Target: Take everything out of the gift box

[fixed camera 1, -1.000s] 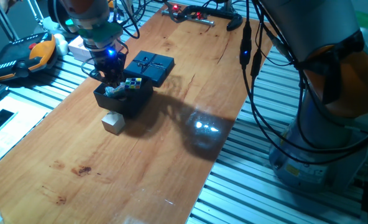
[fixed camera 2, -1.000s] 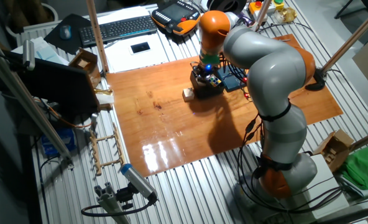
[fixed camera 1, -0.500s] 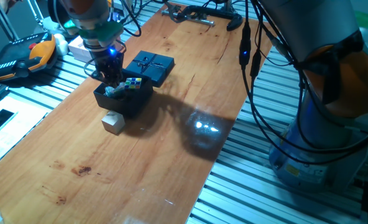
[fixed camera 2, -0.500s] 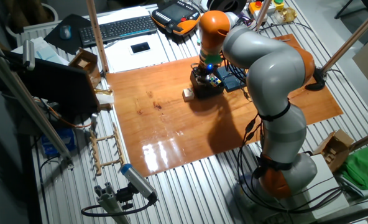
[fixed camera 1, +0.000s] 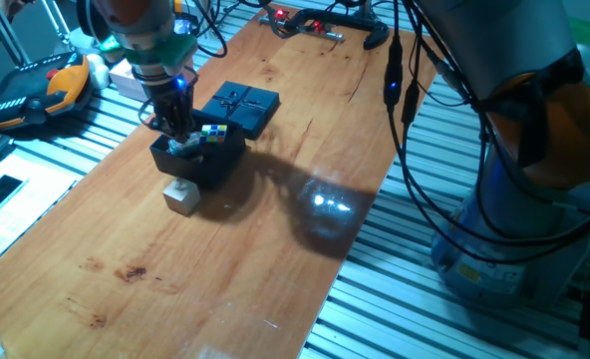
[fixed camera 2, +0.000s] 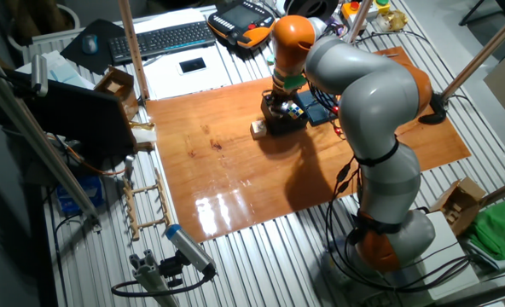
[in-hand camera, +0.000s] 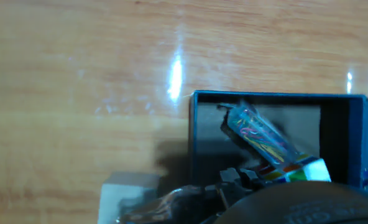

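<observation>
Box (fixed camera 1: 197, 156): beige cube (fixed camera 1: 182, 195) sitting out just beside it, puzzle cube (fixed camera 1: 211, 134) and flat piece (in-hand camera: 258, 134) remaining inside, gripper (fixed camera 1: 176, 132) hovering above, finger spread impossible to tell.

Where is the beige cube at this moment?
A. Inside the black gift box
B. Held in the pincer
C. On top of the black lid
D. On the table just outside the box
D: the beige cube sits on the wooden table right beside the open black gift box, not in it.
</observation>
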### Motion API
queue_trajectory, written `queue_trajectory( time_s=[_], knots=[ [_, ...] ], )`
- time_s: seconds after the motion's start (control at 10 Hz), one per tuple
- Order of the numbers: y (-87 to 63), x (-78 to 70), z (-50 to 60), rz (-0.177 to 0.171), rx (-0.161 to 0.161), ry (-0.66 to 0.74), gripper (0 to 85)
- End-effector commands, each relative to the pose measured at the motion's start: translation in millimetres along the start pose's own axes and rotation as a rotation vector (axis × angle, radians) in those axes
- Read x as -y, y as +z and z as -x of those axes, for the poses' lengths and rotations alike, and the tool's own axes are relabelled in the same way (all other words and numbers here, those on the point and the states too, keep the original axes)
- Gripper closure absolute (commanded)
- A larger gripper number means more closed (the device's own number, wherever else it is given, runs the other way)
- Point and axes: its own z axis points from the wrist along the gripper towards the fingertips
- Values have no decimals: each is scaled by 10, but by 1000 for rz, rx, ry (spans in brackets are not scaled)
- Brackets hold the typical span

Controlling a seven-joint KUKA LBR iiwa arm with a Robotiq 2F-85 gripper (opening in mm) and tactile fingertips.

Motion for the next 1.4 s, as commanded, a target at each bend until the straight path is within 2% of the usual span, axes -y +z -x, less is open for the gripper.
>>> queue_trajectory(
  time_s=[0.0,0.2,0.4,0.5,0.7,0.9,1.1,1.3],
  knots=[
    [2,1,-1,-9,-4,-128,843],
    [2,1,-1,-42,-22,-176,843],
    [15,27,31,-58,-8,-209,843],
    [31,64,63,-50,2,-217,817],
    [84,132,100,-58,38,-213,587],
    [146,200,150,-58,56,-215,363],
    [181,257,210,-57,63,-231,313],
    [239,338,280,-58,66,-261,300]
  ],
)
